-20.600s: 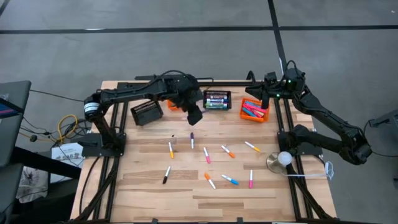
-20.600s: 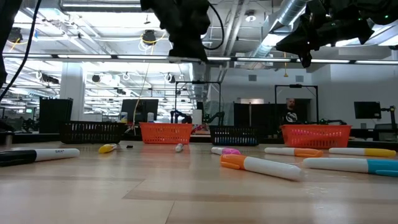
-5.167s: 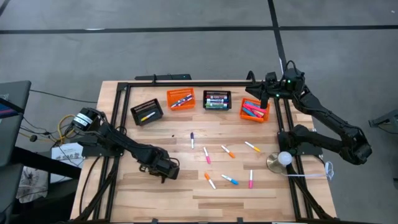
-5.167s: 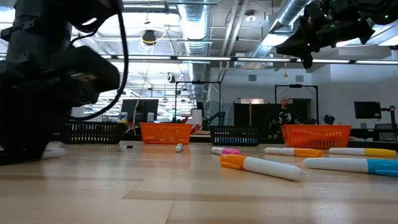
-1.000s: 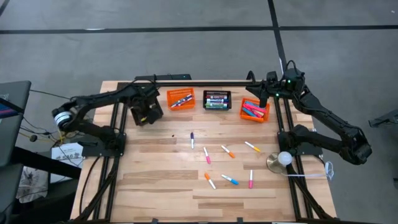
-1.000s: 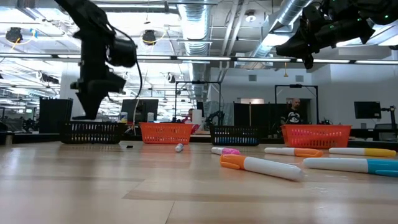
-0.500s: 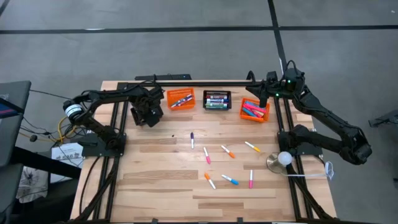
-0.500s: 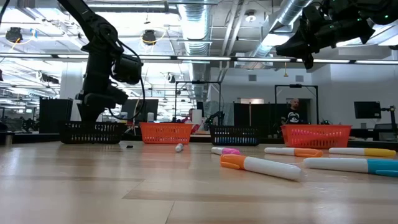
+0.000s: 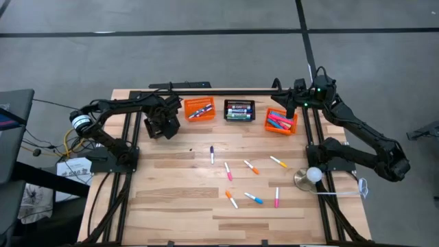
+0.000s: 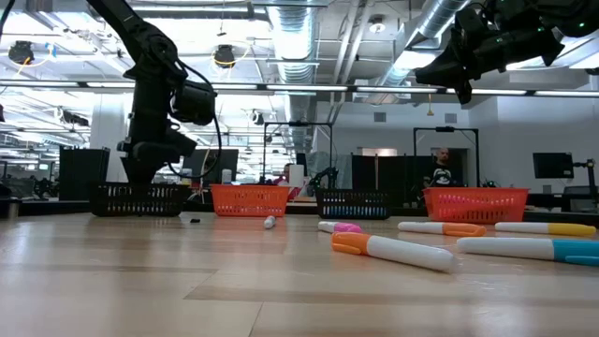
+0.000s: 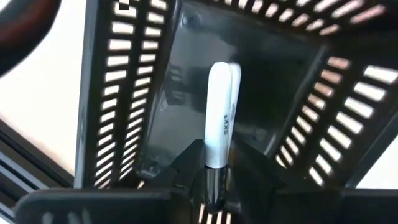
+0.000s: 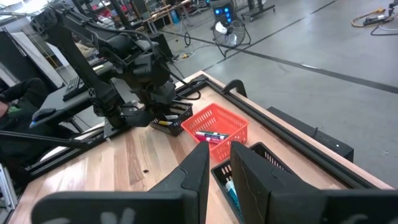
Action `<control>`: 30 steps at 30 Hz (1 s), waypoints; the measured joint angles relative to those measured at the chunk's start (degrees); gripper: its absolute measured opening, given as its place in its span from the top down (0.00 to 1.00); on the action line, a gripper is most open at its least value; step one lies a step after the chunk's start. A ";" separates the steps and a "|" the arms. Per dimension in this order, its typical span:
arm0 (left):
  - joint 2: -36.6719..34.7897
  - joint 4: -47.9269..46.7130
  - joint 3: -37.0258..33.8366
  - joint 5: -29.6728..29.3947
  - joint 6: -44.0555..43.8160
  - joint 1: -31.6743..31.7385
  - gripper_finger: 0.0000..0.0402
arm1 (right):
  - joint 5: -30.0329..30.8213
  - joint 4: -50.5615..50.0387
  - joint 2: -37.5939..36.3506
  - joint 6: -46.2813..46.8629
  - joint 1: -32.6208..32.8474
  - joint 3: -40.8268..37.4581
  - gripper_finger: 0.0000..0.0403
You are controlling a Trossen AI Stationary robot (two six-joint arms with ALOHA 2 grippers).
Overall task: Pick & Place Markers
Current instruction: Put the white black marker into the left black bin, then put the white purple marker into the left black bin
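Desk [image 9: 171,206]: wooden top in a workshop, four mesh baskets along the far edge.
Markers [image 9: 252,199]: loose ones scattered centre to right; others already in the baskets.
Left tool [image 9: 162,125]: above the far-left black basket [image 11: 124,93], clasping a white marker [image 11: 217,118] by its dark end.
Right tool [image 9: 287,103]: slightly open, empty, over the far-right orange basket [image 9: 280,122].

Both arms matte black, tubular links with bulky joint housings. Left arm [image 9: 116,106] carries a white-banded joint; right arm [image 9: 357,130] shows a green indicator light.
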 joint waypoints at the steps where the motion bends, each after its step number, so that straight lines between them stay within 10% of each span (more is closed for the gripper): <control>1: 0.00 0.30 0.00 0.00 -0.01 0.00 0.79 | -0.01 0.00 0.01 -0.01 0.00 0.00 0.86; 30: -11.01 0.50 0.00 0.23 -1.43 -0.24 0.63 | -0.05 0.00 0.00 1.35 0.09 0.00 0.86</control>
